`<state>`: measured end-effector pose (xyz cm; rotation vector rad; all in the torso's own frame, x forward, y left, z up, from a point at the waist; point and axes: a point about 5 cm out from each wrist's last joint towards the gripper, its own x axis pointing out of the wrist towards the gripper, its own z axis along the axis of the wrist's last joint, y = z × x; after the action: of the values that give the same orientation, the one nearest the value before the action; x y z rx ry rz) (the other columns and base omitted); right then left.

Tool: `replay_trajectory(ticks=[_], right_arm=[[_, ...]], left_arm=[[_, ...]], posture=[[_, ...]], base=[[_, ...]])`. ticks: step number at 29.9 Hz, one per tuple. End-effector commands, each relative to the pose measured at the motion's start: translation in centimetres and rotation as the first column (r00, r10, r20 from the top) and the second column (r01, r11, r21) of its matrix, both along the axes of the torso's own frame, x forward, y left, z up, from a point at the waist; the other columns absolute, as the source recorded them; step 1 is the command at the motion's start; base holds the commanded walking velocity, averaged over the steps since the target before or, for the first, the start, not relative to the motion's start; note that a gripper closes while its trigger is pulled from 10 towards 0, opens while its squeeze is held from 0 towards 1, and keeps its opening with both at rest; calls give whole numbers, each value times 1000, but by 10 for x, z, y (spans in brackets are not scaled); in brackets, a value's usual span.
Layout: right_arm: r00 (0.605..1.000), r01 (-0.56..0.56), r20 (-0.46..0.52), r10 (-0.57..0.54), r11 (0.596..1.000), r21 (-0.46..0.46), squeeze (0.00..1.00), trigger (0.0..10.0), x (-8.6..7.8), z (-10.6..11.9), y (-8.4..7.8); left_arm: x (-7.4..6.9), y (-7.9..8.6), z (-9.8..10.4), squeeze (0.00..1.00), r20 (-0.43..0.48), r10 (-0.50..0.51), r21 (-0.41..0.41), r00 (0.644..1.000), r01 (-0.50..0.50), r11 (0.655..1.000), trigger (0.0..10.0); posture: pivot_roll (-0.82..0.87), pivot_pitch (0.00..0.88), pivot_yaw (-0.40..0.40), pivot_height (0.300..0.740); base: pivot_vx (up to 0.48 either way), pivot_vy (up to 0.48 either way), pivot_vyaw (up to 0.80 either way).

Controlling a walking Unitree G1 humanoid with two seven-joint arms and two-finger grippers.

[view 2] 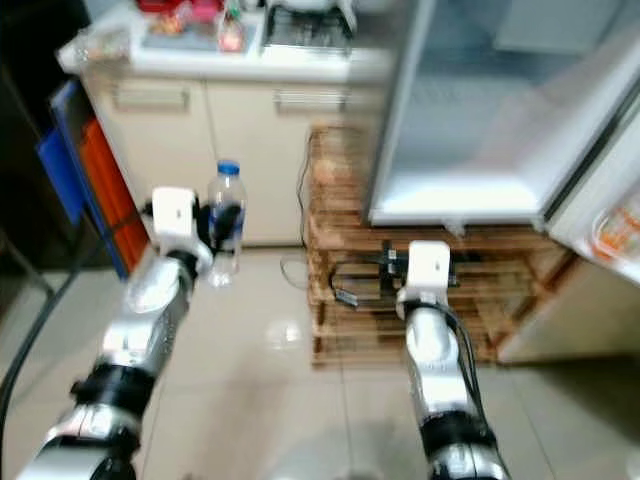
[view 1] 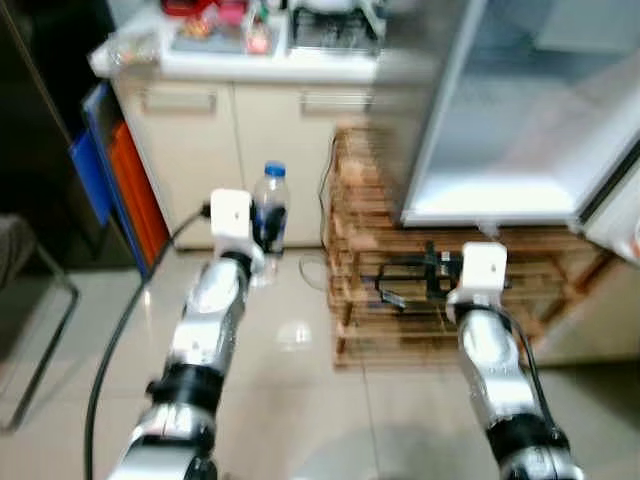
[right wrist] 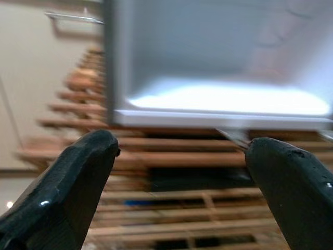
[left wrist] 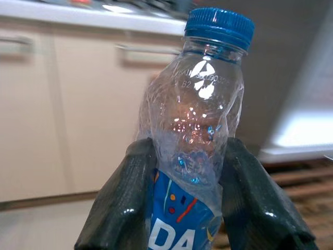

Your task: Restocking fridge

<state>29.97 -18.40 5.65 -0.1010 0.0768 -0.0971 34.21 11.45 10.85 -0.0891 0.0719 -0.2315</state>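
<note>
Nearest to us, our left gripper pinches a clear water bottle with a blue cap upright by its labelled middle, holding it above the pale tiled floor, while our right gripper is spread wide with nothing between its fingers. Just beyond them a stack of wooden pallets carries the open fridge, its lit interior facing us. Farthest back stand cream cabinets under a cluttered white counter.
</note>
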Motion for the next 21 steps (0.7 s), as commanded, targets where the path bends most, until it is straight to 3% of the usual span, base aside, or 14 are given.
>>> replay_trajectory(ticks=[1,7,10,17,21], right_arm=[[999,-38,36,38,999,-10,0,10000,2,6,8],[999,-46,2,46,999,0,0,10000,0,-1,9],[999,-41,-34,40,999,-11,0,10000,3,-6,8],[1000,-10,-18,10,1000,18,0,10000,7,-2,4],[1000,3,-25,-2,999,32,0,10000,6,-2,2]], left_arm=[[6,0,10,0,36,0,17,999,-1,1000,10000],[13,-4,15,0,51,-2,24,999,1,1000,10000],[16,-5,17,0,71,-10,38,997,8,999,10000],[19,-3,16,0,66,-16,44,998,13,999,10000],[22,-4,15,0,46,-10,14,999,9,1000,10000]], posture=[[-145,0,5,740],[-136,0,-14,740],[-121,0,-26,740],[-143,0,-22,740],[-157,0,-18,740]], base=[[0,-442,0],[0,-441,0],[0,-441,-794],[0,-438,-781],[0,0,-781]])
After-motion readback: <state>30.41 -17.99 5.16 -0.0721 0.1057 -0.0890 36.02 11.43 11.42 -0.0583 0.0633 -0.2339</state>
